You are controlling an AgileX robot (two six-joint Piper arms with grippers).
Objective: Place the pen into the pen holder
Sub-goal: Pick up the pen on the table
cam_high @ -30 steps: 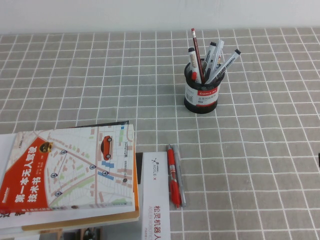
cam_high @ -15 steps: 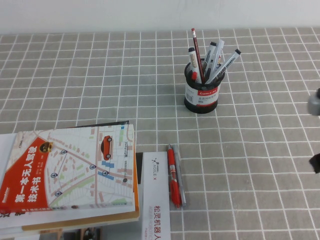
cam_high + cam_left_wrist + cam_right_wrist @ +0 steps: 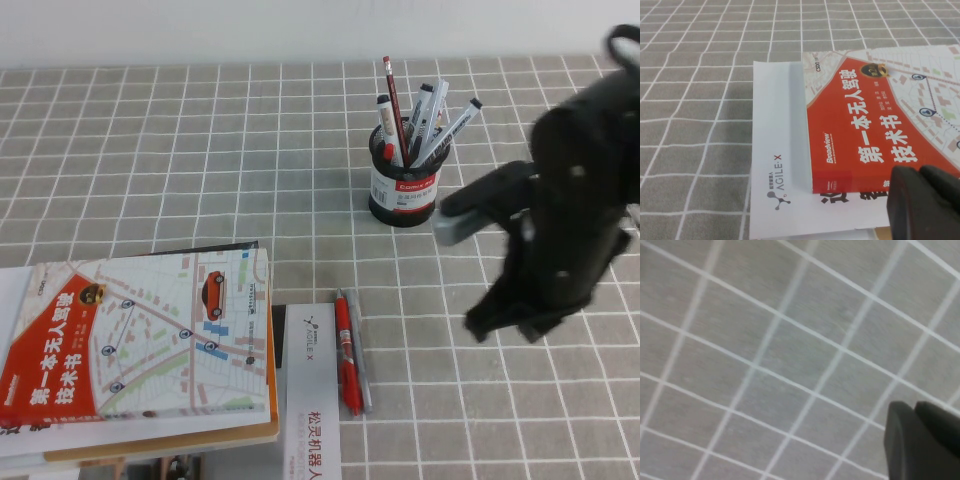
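Two slim pens are laid side by side on the grey checked tablecloth [image 3: 150,150]: the silver-grey pen [image 3: 361,365] touches the right of the glossy red pen [image 3: 346,355]. The cylindrical black mesh pen holder [image 3: 403,190] is set farther back, packed with markers. The right gripper [image 3: 515,320], shut and empty, is held right of the pen, apart. The left gripper [image 3: 925,202] is parked over a book [image 3: 880,125], also shut with nothing held.

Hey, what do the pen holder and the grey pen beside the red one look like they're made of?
The pen holder looks like black metal mesh, though it could be plastic, with a glossy paper label. The pen has a silvery grey barrel: metal or metallic-finish plastic, hard to say. The shut right gripper hovers nearby; the left gripper is over the book.
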